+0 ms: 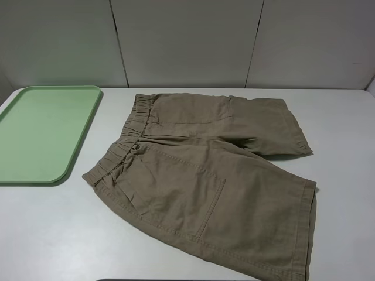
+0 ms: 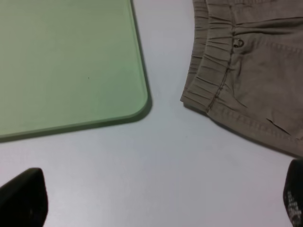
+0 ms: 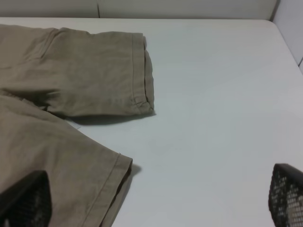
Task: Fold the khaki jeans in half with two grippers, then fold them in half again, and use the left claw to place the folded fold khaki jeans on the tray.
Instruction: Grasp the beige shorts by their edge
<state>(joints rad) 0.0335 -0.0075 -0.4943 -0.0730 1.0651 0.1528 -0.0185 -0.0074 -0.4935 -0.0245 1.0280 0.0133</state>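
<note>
My left gripper (image 2: 158,201) is spread wide and holds nothing, with only bare table (image 2: 156,156) between its fingers. The khaki jeans (image 2: 246,80) lie ahead of it, off toward one finger, and their gathered waistband is the nearest part. The rounded corner of the green tray (image 2: 71,61) lies ahead toward the other finger. A strip of bare table runs straight ahead of the gripper between tray rim and waistband, which do not touch. My right gripper (image 3: 155,196) is likewise wide apart and empty. One of its fingers (image 3: 23,201) shows over the hem of the nearer trouser leg; it does not touch the cloth. The farther leg's hem lies ahead. From its other finger outward the table is bare as far as the wall. Seen from above, the jeans lie flat and unfolded beside the tray, legs pointing away from it.
</note>
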